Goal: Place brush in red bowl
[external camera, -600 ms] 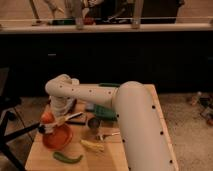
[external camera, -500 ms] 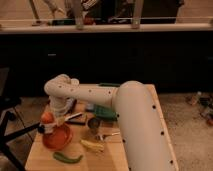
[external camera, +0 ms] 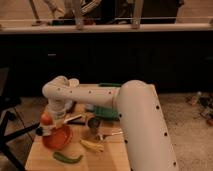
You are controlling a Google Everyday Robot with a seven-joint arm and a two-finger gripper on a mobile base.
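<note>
Bench (external camera: 39,160) of pale wood, seen from its near edge. Closest in, by the near edge left of centre: long green vegetable (external camera: 67,158), lying flat. Just beyond and to its right, yellow banana-like item (external camera: 92,145), also flat.

Red bowl (external camera: 63,140) sits near the left edge, about midway back, upright, and apart from both items. Metal spoon (external camera: 111,134) lies level with it toward the bench centre, partly tucked under the arm (external camera: 142,117).

Gripper (external camera: 47,129) hangs over the left part of the bowl, just above the rim. Fingers pinched narrow on the brush (external camera: 73,120). Grip sits close to one end: a short dark stub shows on the left-edge side of the fingers, while the pale handle runs out the other side, across the bowl's far-right rim, pointing at the metal cup (external camera: 93,123). Handle is tilted slightly, with the free tip higher. Whether the brush touches the bowl cannot be told.

Cup stands upright just right of the bowl, close to the handle tip.

Farther back, flat green object (external camera: 106,113) lies mid-bench, half covered by the arm, which sweeps from the near right corner round to the left edge.
</note>
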